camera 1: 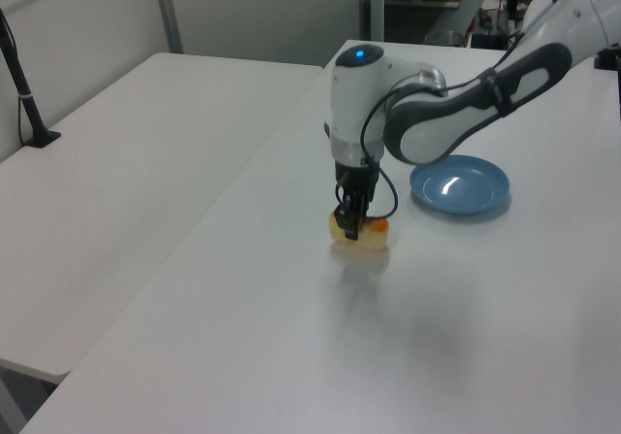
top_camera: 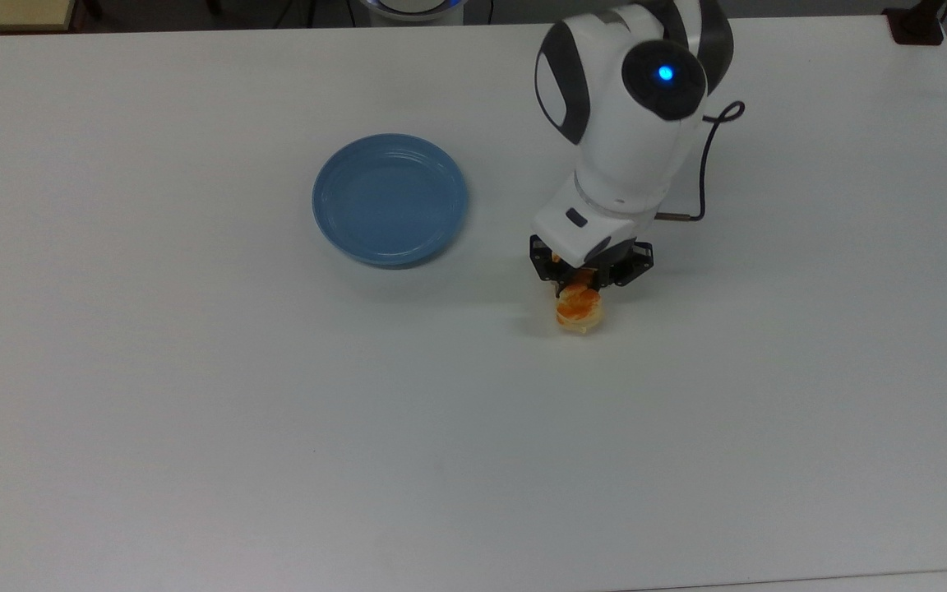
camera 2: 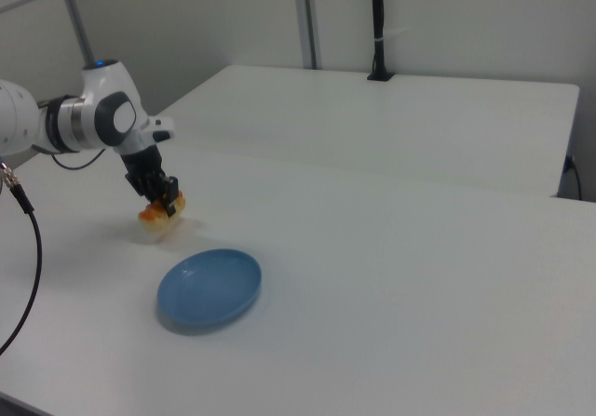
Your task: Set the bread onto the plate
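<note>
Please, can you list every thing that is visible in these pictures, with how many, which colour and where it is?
bread: one, pale yellow with orange-brown top, just above the table toward the top view's right of the plate, between the claw's fingers.
plate: one, light blue, nothing on it, on the table apart from the bread.
table: white, carrying the plate; a second white table stands at the left view's left.
pole: one, black, upright on the far table in the right view.
arm: one, white and black, with a blue light.
claw: one, black, shut on the bread.
</note>
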Tool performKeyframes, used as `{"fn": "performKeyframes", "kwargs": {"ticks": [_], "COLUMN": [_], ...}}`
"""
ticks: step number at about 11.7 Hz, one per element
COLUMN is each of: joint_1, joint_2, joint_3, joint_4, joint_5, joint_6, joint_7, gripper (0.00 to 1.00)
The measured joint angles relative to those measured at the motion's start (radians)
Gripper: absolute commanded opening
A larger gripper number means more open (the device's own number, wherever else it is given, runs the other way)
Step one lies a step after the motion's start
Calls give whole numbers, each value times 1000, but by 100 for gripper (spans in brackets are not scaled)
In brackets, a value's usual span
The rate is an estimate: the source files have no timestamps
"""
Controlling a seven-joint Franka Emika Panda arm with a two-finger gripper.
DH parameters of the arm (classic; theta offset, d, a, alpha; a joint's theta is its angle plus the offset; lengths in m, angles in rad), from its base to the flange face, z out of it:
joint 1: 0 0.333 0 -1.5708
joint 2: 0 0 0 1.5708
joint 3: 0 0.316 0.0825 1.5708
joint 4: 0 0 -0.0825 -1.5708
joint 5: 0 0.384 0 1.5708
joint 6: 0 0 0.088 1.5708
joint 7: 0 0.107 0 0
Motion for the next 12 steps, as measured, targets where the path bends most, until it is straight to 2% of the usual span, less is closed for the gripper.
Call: {"fn": "performKeyframes", "kwargs": {"ticks": [1,3,6,8,9,10,11,12], "joint_1": [-17,-87,-202,-249,-251,-250,-251,-253], "joint_2": [-36,-137,-278,-301,-299,-297,-297,-299], "joint_3": [-1,-2,-4,-5,-4,-4,-4,-4], "joint_4": [-3,-37,-239,-345,-402,-455,-482,-484], "joint_5": [0,0,0,-7,-25,-37,-41,-41], "joint_6": [-41,-184,-228,-212,-159,-103,-74,-71], "joint_7": [-23,-156,-339,-383,-385,-385,-385,-385], "gripper": [38,39,40,43,49,70,100,100]}}
